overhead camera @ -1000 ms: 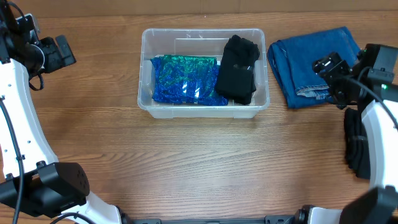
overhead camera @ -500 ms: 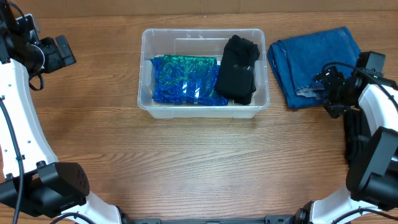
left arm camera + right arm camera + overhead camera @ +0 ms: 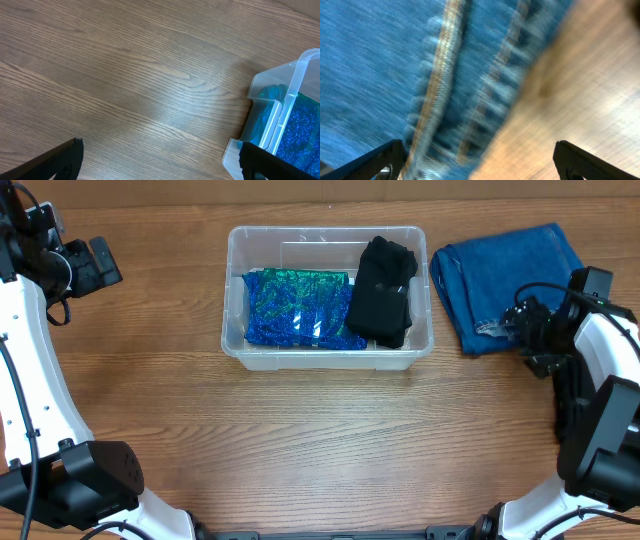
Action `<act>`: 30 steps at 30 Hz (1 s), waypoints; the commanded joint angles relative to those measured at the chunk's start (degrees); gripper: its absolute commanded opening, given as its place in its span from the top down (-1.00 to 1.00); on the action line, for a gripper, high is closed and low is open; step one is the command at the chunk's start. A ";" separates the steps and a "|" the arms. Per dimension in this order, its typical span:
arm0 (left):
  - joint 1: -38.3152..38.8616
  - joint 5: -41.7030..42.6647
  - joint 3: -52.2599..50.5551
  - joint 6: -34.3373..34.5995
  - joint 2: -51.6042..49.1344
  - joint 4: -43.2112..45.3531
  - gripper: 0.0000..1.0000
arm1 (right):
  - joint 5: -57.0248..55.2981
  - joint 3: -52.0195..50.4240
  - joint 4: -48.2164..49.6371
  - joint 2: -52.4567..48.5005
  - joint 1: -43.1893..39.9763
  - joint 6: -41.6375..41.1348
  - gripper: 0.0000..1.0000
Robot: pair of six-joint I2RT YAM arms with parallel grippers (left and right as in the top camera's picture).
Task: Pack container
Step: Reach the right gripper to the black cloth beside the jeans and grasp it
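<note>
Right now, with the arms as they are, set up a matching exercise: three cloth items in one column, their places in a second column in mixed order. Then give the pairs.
Items
1. shiny blue-green cloth
2. black cloth
3. jeans

Places
A. on the table, outside the bin, on the right arm's side
B. inside the bin, at the end nearer the right arm
C. inside the bin, at the end nearer the left arm

Pairs: 1-C, 2-B, 3-A
</note>
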State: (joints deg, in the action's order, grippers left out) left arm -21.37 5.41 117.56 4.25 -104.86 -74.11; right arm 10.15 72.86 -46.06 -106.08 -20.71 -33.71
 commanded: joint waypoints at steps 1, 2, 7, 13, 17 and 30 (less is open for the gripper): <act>0.39 0.39 -0.20 -0.87 0.83 0.00 -1.00 | -10.32 4.17 -5.95 5.68 -1.68 7.48 -1.00; 0.39 0.42 -0.20 -0.87 0.83 0.02 -1.00 | -12.90 5.16 -8.61 7.17 -2.36 8.94 -1.00; 0.39 0.42 -0.20 -0.85 0.83 0.02 -1.00 | -29.66 5.73 -17.77 9.18 -4.31 13.42 -1.00; 0.39 0.42 -0.20 -0.87 0.83 0.02 -1.00 | -31.21 4.22 -17.66 7.04 -4.44 24.04 -1.00; 0.39 0.42 -0.20 -0.85 0.83 0.00 -1.00 | -30.60 4.22 -14.53 6.93 -4.50 31.32 -1.00; 0.39 0.42 -0.20 -0.87 0.83 -0.02 -1.00 | -25.75 -0.26 -10.82 1.44 -5.16 35.65 -1.00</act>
State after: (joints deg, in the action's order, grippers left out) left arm -21.37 5.41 117.56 4.25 -104.86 -74.11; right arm -15.97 73.34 -58.06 -104.60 -25.10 1.54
